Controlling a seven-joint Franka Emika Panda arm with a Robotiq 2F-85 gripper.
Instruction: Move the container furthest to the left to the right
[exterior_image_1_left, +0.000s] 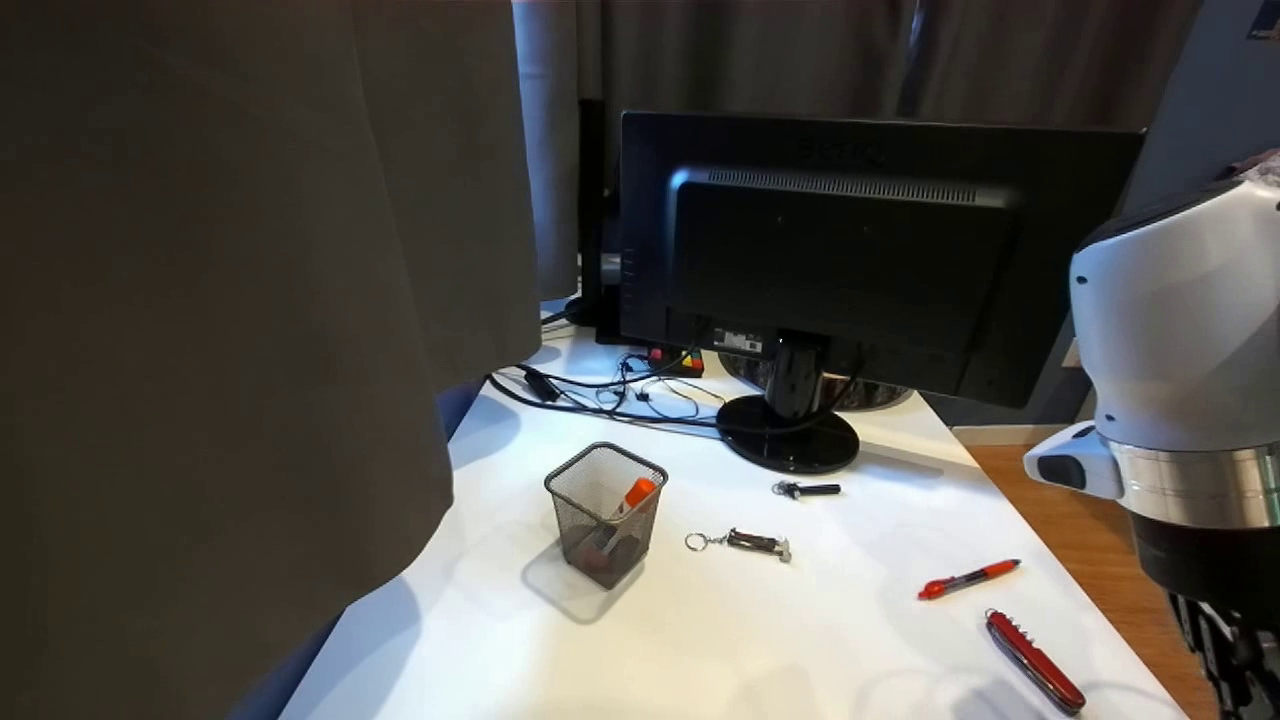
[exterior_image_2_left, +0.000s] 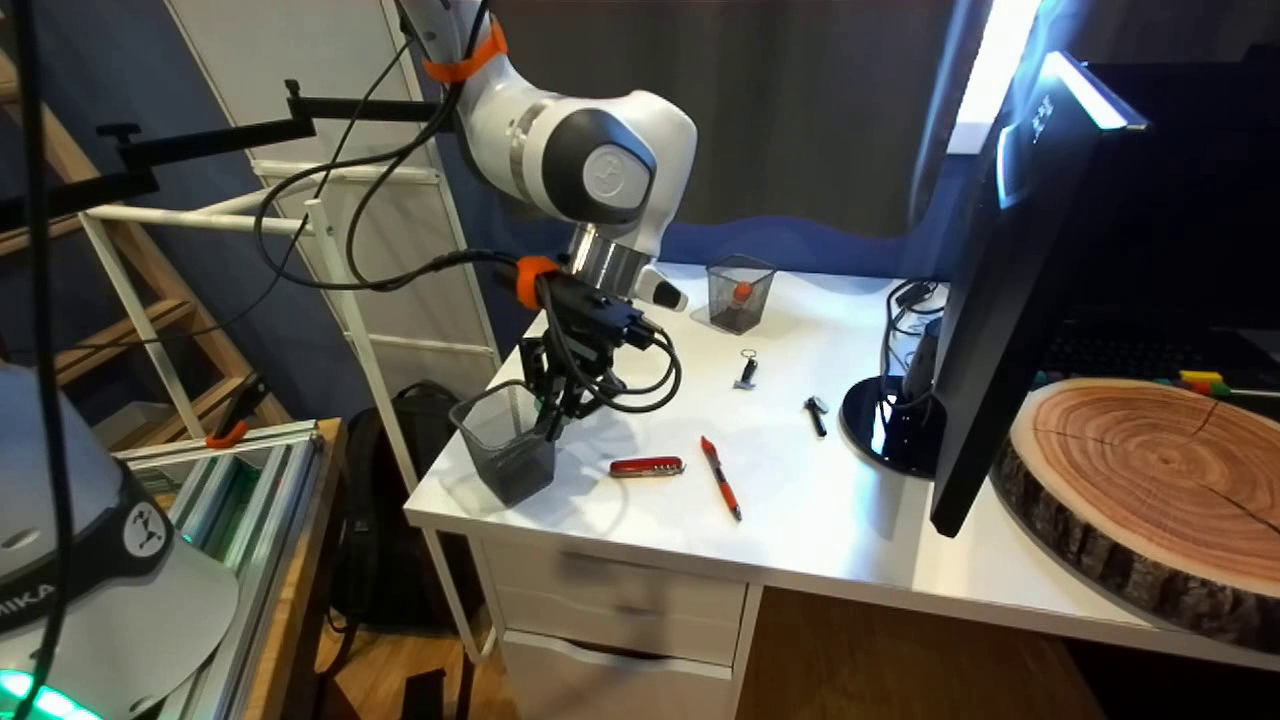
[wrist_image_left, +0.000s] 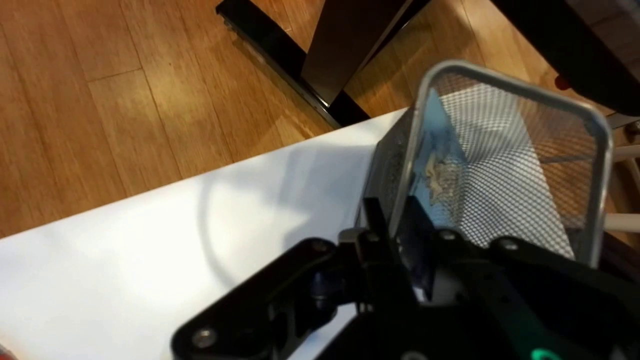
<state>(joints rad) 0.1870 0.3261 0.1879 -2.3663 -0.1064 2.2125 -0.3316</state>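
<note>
The container is a dark wire-mesh pen cup (exterior_image_2_left: 508, 462) at the near left corner of the white table in an exterior view. It fills the right of the wrist view, where its mesh wall (wrist_image_left: 505, 165) and solid grey rim show. My gripper (exterior_image_2_left: 550, 415) is at its rim. In the wrist view the gripper (wrist_image_left: 392, 212) has one finger outside and one inside, closing on the wall. The cup looks slightly tilted; I cannot tell whether its base touches the table. A similar mesh cup (exterior_image_1_left: 605, 520) with an orange-capped item inside stands farther away; it also shows beside the curtain (exterior_image_2_left: 740, 302).
A red pocket knife (exterior_image_2_left: 647, 467), a red pen (exterior_image_2_left: 722, 478), a hammer-shaped keychain (exterior_image_2_left: 747, 373) and a small black keychain (exterior_image_2_left: 816, 415) lie on the table. A black monitor (exterior_image_1_left: 850, 260) stands on a round base. The table's edge (wrist_image_left: 210, 172) runs close beside the gripper.
</note>
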